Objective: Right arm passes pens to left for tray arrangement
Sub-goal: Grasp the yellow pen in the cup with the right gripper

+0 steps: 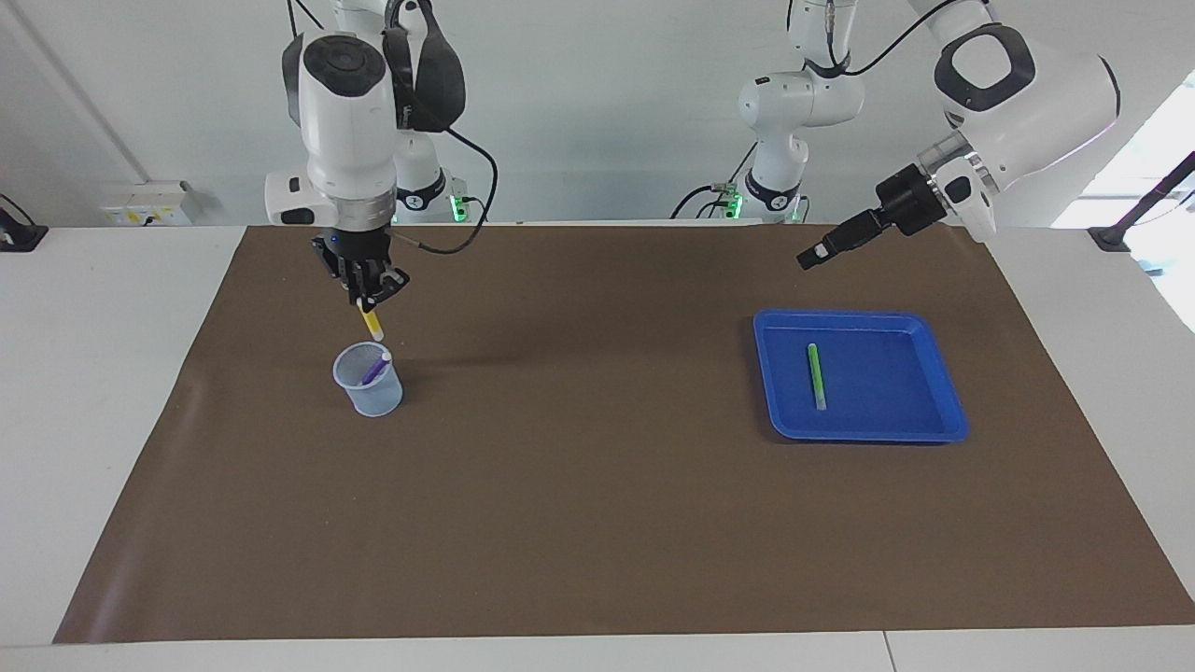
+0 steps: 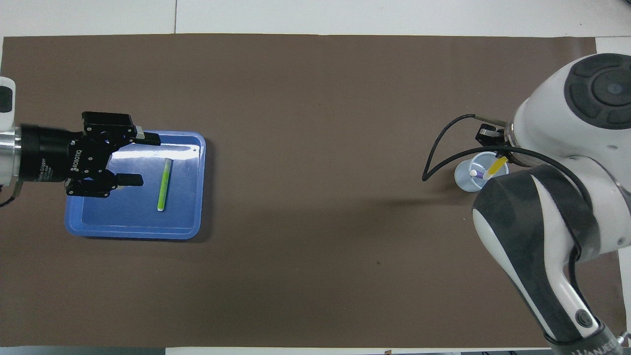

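My right gripper (image 1: 366, 297) is shut on the yellow pen (image 1: 372, 322) and holds it tip down just above the pale-blue cup (image 1: 370, 381); the pen also shows in the overhead view (image 2: 495, 168). The purple pen (image 1: 376, 369) stands in the cup, also visible from overhead (image 2: 474, 173). The green pen (image 1: 816, 375) lies in the blue tray (image 1: 878, 425) toward the left arm's end; from overhead it lies crosswise (image 2: 164, 184) in the tray (image 2: 133, 228). My left gripper (image 2: 140, 160) is open and empty, raised over the tray.
A brown mat (image 1: 597, 485) covers the table. The two large arms' white bases with green lights (image 1: 784, 121) stand at the table's edge. A black cable (image 2: 438, 148) loops from the right wrist beside the cup.
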`<state>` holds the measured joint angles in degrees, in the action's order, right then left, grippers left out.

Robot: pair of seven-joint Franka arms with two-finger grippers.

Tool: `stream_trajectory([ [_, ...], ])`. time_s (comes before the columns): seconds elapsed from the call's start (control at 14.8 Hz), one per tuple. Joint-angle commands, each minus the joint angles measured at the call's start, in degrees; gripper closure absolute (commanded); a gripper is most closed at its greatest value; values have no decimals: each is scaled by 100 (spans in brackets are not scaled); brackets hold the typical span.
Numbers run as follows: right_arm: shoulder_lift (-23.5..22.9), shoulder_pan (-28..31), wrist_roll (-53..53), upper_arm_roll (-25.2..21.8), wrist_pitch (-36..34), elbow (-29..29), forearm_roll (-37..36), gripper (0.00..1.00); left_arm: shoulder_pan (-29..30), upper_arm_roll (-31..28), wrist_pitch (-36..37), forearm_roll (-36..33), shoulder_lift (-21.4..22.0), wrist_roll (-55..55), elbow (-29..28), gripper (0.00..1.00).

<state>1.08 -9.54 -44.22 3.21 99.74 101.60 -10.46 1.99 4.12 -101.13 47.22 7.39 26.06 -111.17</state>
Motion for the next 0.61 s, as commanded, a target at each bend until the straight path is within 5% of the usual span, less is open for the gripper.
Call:
stream_trajectory([
  [0.0,103,58,-296,13,10,-78,884,100,47,-7,-100,453,201,66,-396,0],
  [0.54,33,-171,-2239,84,1476,-44,3566,100,117,1,-65,1938,201,84,-1012,0],
])
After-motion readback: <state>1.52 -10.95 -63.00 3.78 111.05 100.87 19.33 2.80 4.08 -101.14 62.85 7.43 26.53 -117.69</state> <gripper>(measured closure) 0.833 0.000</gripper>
